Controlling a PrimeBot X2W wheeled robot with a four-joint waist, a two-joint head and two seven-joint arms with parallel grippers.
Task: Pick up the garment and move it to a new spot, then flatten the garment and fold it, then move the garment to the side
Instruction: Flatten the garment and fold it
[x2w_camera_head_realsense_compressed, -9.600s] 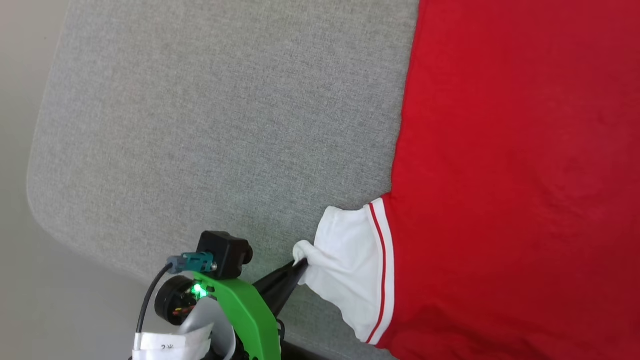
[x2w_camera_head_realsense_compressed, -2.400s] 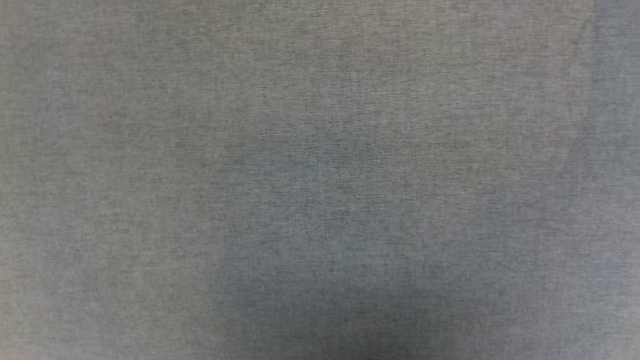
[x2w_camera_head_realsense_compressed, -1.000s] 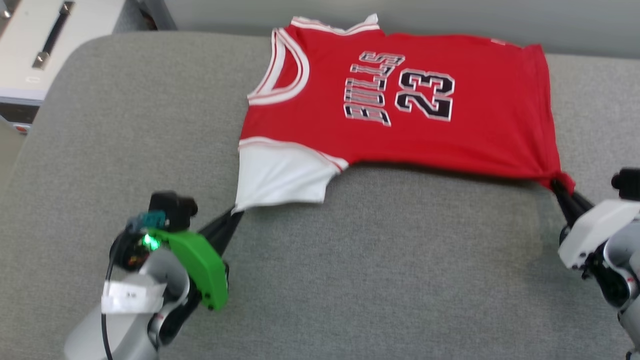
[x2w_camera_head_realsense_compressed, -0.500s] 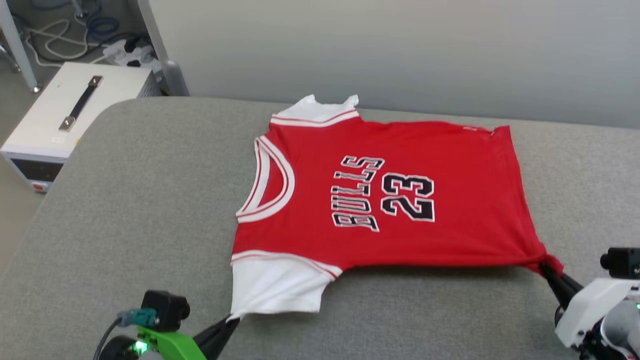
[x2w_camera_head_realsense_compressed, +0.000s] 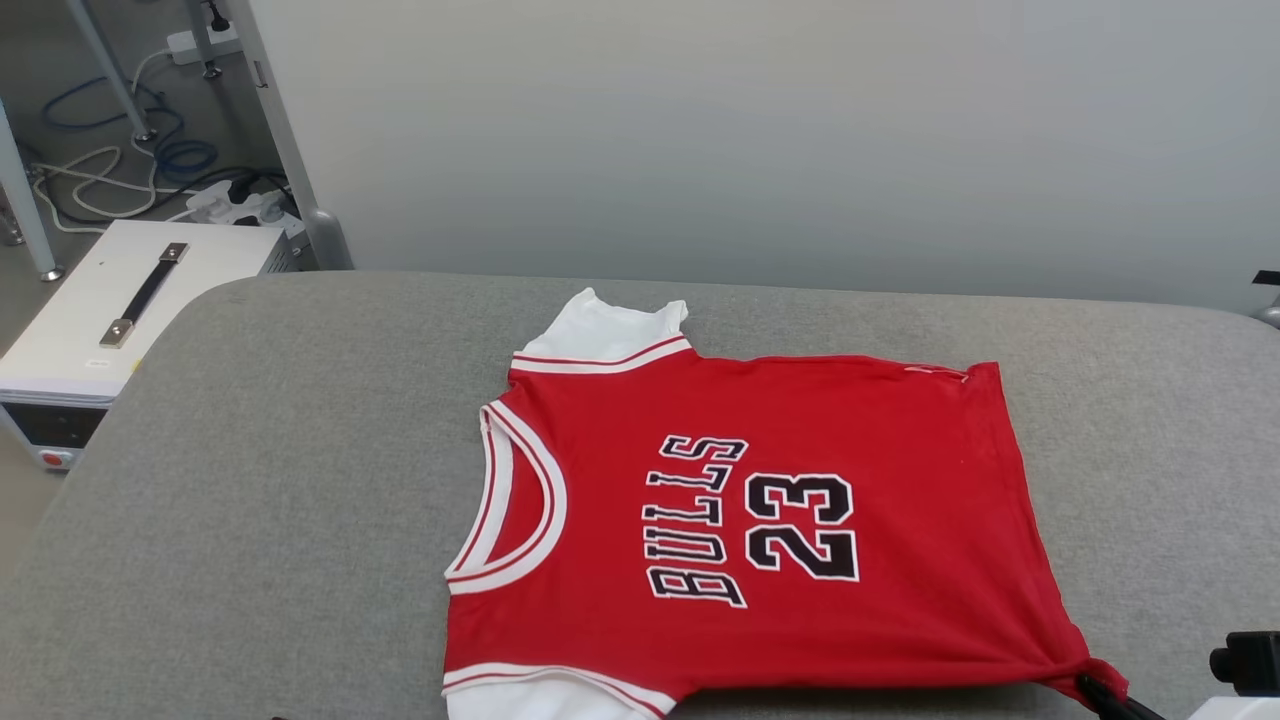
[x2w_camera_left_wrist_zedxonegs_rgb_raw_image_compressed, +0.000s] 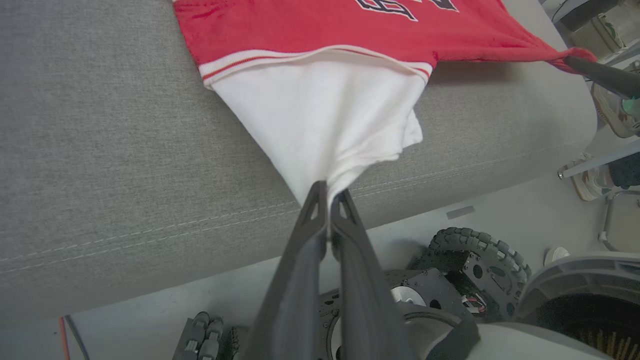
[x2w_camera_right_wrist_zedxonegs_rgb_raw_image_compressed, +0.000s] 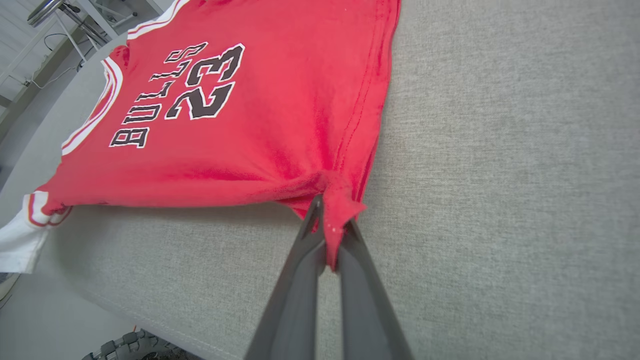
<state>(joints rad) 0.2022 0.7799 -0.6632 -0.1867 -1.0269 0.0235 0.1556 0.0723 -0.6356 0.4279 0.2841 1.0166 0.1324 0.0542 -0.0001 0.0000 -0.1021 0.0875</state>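
The shirt (x2w_camera_head_realsense_compressed: 760, 520) now lay print-up and taut; left claw (x2w_camera_left_wrist_zedxonegs_rgb_raw_image_compressed: 328, 192) stayed clamped on a sleeve (x2w_camera_left_wrist_zedxonegs_rgb_raw_image_compressed: 325, 115), right claw (x2w_camera_right_wrist_zedxonegs_rgb_raw_image_compressed: 330, 235) on the hem corner (x2w_camera_right_wrist_zedxonegs_rgb_raw_image_compressed: 340, 200). Folding seemed next.

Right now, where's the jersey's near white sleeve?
Left wrist view, centre: the white sleeve is pulled taut off the red jersey toward the grey cushion's near edge, its tip pinched in the left gripper.
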